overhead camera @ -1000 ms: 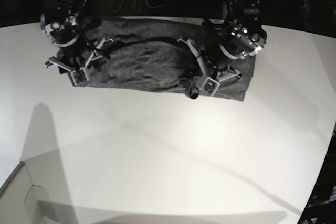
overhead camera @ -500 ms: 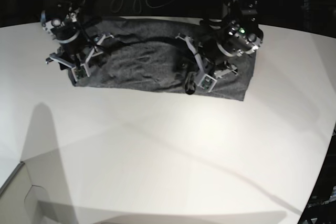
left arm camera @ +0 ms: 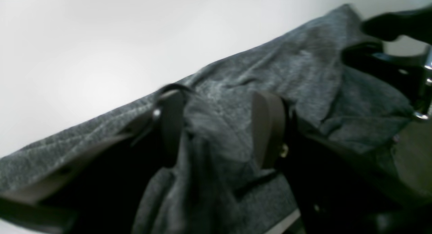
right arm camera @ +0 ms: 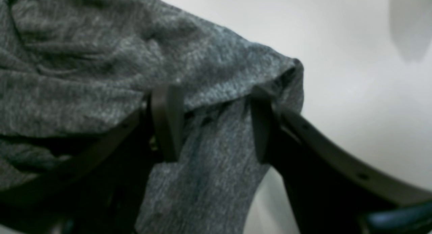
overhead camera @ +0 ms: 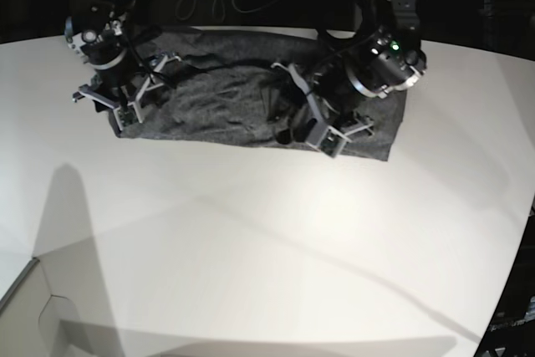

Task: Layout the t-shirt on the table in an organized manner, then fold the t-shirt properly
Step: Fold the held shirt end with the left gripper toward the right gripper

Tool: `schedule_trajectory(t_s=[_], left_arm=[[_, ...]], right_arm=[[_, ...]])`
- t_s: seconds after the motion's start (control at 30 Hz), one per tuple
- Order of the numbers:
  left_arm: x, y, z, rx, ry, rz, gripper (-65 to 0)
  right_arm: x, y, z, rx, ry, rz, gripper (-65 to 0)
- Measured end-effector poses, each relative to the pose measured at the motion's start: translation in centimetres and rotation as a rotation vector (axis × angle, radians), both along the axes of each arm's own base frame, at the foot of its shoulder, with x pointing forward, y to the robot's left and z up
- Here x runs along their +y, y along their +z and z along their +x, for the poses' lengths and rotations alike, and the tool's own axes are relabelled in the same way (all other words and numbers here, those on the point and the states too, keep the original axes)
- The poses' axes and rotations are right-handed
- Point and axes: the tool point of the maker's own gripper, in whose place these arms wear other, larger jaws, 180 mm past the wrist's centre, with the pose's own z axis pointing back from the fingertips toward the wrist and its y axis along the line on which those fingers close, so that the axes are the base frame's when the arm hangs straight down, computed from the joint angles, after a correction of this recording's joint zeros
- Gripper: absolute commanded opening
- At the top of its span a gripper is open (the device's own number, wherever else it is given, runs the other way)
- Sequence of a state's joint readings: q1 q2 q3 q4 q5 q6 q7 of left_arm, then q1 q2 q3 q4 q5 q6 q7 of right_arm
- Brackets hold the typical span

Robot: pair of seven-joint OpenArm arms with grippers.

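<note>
Jaws spread on left gripper [left arm camera: 219, 129] and right gripper [right arm camera: 211, 122], t-shirt [overhead camera: 226, 98] bunched between left gripper's fingers. Soft, limp knit; grip hem corners, upper frame, table [overhead camera: 251, 248].

The t-shirt [overhead camera: 226, 102] lies across the far side of the table [overhead camera: 267, 248]; the right gripper [overhead camera: 124, 114] sits over its left end, the left gripper [overhead camera: 313, 135] right of its middle

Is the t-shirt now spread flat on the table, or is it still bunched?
Still bunched. The t-shirt lies as a wrinkled band on the table, with ridges across it and no sleeves laid out; cloth rises between the left gripper's fingers.
</note>
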State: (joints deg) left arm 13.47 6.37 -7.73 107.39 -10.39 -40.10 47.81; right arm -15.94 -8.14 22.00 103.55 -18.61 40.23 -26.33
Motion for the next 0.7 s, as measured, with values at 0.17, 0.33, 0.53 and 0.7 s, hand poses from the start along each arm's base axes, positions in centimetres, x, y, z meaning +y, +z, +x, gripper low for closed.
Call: schedule_trajectory(t_s=[0.17, 0.33, 0.53, 0.7], left_arm=[[6.1, -0.3, 1.0, 0.005, 0.200, 0.019, -36.6], [9.6, 0.1, 2.2, -0.010, 0.305, 0.037, -57.3], [8.5, -1.4, 1.6, 0.039, 0.270, 0.031, -63.6], [1.8, -3.0, 0.3, 0.094, 0.084, -0.022, -63.6]], right_arm=[[0.0, 0.0, 0.0, 0.001, 0.000, 0.001, -33.0], [0.0, 0.0, -0.1, 0.002, -0.003, 0.002, -33.0], [0.0, 0.1, 0.0, -0.002, -0.003, -0.001, -32.5], [-1.0, 2.4, 0.5, -0.069, -0.045, -0.013, -30.0]])
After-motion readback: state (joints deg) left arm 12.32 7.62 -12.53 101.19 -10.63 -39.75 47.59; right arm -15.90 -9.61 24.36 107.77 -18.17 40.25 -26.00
